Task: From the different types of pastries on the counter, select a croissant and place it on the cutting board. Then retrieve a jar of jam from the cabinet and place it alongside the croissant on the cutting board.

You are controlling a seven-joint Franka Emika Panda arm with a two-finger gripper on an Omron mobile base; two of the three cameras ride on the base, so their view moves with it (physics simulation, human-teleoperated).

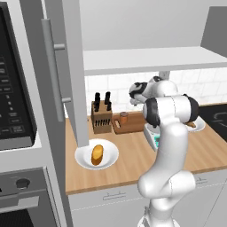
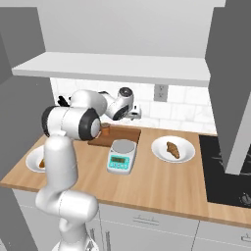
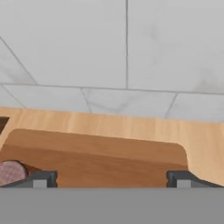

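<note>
The jar of jam stands upright on the left end of the cutting board. In the hand view the jar sits at the lower left, outside the fingers. My gripper hovers well above the board, open, with nothing between its fingertips. The croissant lies on a white plate to the right of the board. The smooth roll rests on another white plate at the left. The cabinet door hangs open.
A knife block stands left of the board. A kitchen scale sits in front of the board. A black microwave fills the far left and a black cooktop the far right. White tiled wall lies behind.
</note>
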